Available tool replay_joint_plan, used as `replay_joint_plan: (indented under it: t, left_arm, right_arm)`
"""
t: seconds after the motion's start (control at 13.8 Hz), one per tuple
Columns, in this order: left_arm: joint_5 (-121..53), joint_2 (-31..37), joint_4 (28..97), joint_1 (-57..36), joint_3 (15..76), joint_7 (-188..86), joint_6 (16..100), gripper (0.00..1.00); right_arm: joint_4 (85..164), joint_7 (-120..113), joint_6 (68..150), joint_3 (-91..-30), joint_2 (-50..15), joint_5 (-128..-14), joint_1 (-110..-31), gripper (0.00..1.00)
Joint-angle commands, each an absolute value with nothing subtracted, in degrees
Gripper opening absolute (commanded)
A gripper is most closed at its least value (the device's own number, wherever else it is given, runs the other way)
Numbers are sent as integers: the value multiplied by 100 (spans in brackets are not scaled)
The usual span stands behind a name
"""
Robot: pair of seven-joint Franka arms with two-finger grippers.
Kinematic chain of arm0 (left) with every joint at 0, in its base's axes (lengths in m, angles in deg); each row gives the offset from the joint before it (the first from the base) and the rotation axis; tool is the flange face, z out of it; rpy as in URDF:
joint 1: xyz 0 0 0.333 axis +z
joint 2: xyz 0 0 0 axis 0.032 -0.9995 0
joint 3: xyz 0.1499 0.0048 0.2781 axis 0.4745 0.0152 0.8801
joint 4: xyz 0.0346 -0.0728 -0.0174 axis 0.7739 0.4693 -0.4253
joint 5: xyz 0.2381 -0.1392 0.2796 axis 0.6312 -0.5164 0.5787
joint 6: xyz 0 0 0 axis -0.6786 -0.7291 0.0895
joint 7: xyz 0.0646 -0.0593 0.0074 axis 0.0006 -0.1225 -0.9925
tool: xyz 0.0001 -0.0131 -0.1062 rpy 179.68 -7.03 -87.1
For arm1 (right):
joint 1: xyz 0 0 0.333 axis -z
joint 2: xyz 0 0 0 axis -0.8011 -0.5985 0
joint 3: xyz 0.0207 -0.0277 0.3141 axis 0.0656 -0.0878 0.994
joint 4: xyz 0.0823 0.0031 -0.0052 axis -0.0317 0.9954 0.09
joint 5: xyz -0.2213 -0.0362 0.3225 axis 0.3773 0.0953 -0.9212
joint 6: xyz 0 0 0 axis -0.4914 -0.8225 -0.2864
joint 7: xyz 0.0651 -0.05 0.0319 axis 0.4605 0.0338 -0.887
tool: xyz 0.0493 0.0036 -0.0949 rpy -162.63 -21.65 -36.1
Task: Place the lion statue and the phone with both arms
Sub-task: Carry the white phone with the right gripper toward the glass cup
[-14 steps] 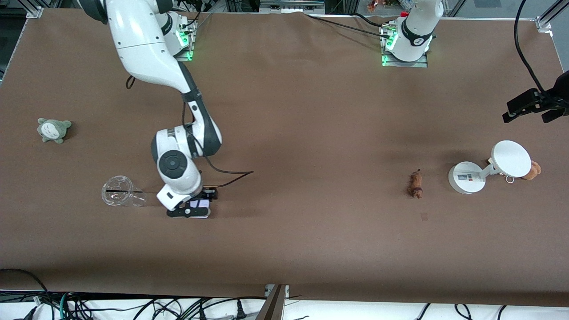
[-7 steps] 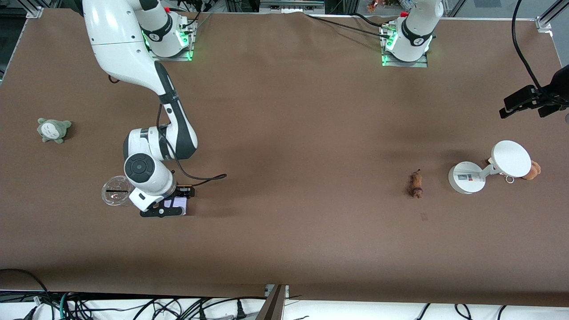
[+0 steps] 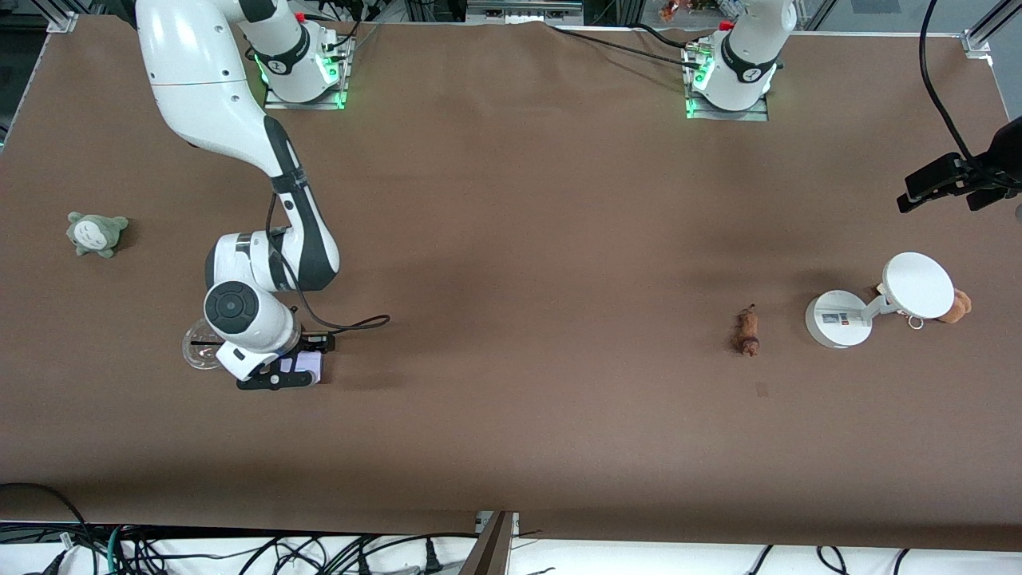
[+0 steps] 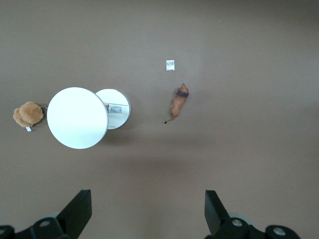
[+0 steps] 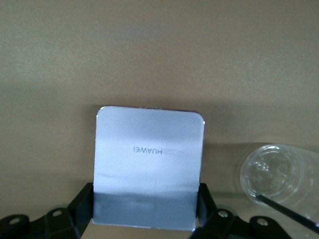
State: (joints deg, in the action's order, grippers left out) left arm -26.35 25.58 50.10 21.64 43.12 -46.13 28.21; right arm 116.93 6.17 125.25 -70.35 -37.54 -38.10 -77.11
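My right tool (image 3: 281, 373) grips the phone (image 3: 299, 366) low over the desk (image 3: 511, 447), beside a clear cup (image 3: 200, 343); it has carried it toward that cup. Lion statue (image 3: 747, 332) lies untouched on the desk. My left tool (image 3: 954, 185) waits open, overhead.

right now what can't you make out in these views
- Clear cup: front view, partly hidden by the right arm; cut by the edge in the right wrist view.
- Phone: right gripper covers most of it in front view.
- Tan plush: front view, half hidden by the white stand.
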Motion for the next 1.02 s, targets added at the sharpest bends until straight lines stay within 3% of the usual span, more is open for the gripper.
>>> replay_joint_plan:
  t: [0.0, 0.07, 0.15, 0.51, 0.94]
  left_arm:
    - [-2583, 2544, 4918, 2181, 4297, -4658, 2720, 100]
    - [-2575, 2535, 4918, 2181, 4297, -4658, 2720, 100]
    - [-2557, 2527, 4918, 2181, 4297, -4658, 2729, 100]
    - [-2452, 2500, 4918, 2146, 4279, -4676, 2755, 100]
    - [-2443, 2491, 4918, 2137, 4279, -4676, 2781, 100]
  right_arm:
    - [11946, 490, 12533, -6972, -3563, -3867, -7635, 36]
    - [11946, 490, 12533, -6972, -3581, -3866, -7635, 52]
    - [11946, 551, 12524, -6964, -3590, -3866, -7635, 100]
    - [11841, 490, 12376, -6946, -3310, -3858, -7749, 100]
    - [11349, 446, 10884, -6981, -2308, -3805, -7715, 100]
